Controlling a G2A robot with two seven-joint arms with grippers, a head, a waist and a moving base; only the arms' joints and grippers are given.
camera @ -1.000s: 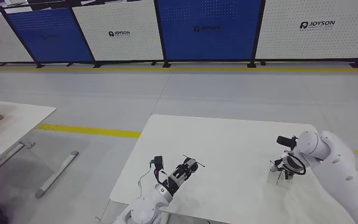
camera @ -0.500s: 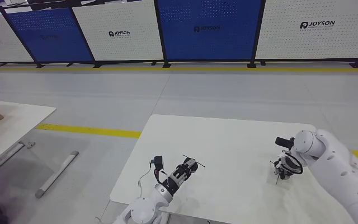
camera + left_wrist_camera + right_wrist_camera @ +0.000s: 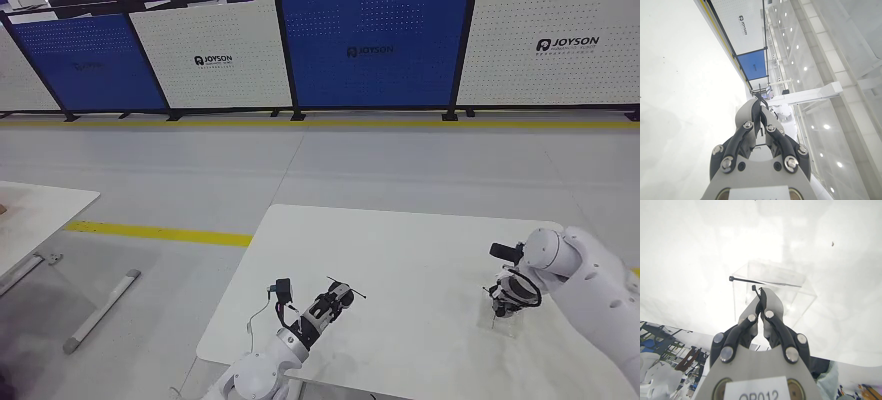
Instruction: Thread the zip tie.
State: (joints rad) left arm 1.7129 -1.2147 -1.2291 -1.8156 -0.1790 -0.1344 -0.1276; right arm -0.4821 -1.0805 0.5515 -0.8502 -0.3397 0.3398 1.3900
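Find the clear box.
Right wrist view: the clear box sits on the table, right side, just beyond the right gripper, a loose zip tie across its top.

White rounded arms point(image 3: 590, 285), black wrist cables point(image 3: 522, 291), grey right gripper point(image 3: 761, 291), black linkages point(image 3: 780, 330), silver screws point(image 3: 769, 314).

A white surface point(image 3: 420, 250) stands on a grey floor point(image 3: 200, 170) with a yellow line point(image 3: 160, 234) across it. Far behind are blue panels point(image 3: 372, 50) and white panels point(image 3: 210, 55) full of little holes. A clear box point(image 3: 776, 269) sits on the surface. Another white table point(image 3: 40, 212) stands well apart.
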